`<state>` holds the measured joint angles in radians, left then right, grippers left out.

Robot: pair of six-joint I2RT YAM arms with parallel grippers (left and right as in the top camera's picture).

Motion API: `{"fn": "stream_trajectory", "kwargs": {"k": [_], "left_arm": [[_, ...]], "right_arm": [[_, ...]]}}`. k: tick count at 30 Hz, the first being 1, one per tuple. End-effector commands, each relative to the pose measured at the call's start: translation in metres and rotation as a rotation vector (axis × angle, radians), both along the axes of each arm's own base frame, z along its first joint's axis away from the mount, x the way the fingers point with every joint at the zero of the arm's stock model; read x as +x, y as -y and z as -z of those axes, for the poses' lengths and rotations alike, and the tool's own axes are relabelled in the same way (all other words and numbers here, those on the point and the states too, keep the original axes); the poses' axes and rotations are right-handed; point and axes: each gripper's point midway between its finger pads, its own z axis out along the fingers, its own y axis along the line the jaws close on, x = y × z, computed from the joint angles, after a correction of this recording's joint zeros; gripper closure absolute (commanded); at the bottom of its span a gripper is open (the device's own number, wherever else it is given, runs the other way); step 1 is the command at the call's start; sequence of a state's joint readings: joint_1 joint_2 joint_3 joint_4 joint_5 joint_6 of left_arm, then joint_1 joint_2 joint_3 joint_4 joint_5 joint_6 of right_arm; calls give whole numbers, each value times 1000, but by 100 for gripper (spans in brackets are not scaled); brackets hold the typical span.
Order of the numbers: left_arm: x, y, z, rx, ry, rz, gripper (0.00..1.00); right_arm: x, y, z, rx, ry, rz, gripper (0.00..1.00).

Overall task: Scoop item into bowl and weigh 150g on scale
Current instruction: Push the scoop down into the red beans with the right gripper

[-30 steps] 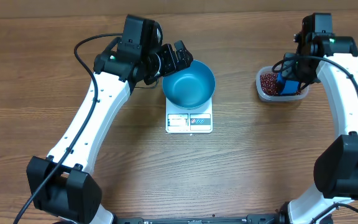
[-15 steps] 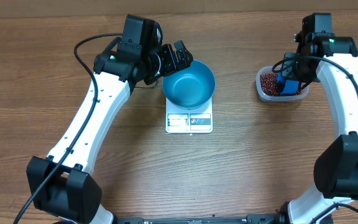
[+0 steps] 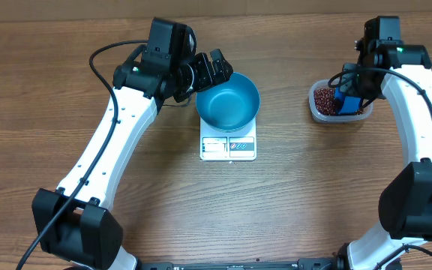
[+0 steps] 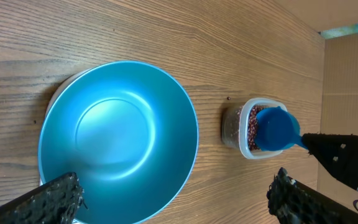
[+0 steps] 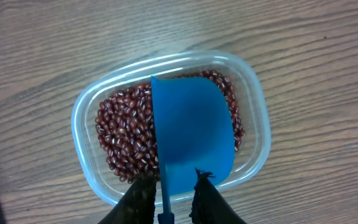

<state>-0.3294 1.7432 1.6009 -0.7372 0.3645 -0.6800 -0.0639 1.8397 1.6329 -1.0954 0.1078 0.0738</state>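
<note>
Beans: a loose heap of small dark red-brown beans (image 5: 122, 138) lies in a clear tub at the far right of the table, well apart from the bowl and the scale.

Tub: the clear rectangular plastic tub (image 5: 258, 109) with rounded corners stands flat on the wood. The beans cover its floor on the left side and show along the rim around the scoop.

Scoop: a small blue scoop (image 5: 191, 127) sits over the tub's right half, hiding the beans under it. Whether it touches the heap cannot be told.

Handle: the thin blue handle (image 5: 164, 200) runs from the scoop straight back between the gripper's fingers.

Right gripper: the right gripper (image 5: 169, 186) hangs directly above the tub, its jaws drawn narrow and still closing around the scoop's handle, one dark finger on each side.

Bowl: the deep round blue bowl (image 3: 228, 101) stands upright on the scale at the middle of the table, toward the far side. Its inside shows smooth and shining.

Scale: the flat white square scale (image 3: 228, 147) lies under the bowl with its display and buttons along the near edge. The reading is too small to make out.

Left gripper: the left gripper (image 3: 211, 69) hovers at the bowl's far-left rim. Its jaws are spread wide and hold nothing, and its fingers (image 4: 55, 196) stand well apart in the wrist view.

Table: the brown wooden table (image 3: 313, 195) carries the scale and the tub.
</note>
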Motion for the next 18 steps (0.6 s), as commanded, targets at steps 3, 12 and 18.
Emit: {"fn": "stream_trajectory", "kwargs": {"k": [3,12,18], "left_arm": [[2,-2,-18,0,52,2,0],[2,-2,-18,0,53,2,1],[2,-2,-18,1,52,2,0]], "right_arm": [[-1,-1,7,6,-14,-2,78],[-1,-6,7,35,-14,-8,79],[-5,-7,8,36,-29,-8,72]]}}
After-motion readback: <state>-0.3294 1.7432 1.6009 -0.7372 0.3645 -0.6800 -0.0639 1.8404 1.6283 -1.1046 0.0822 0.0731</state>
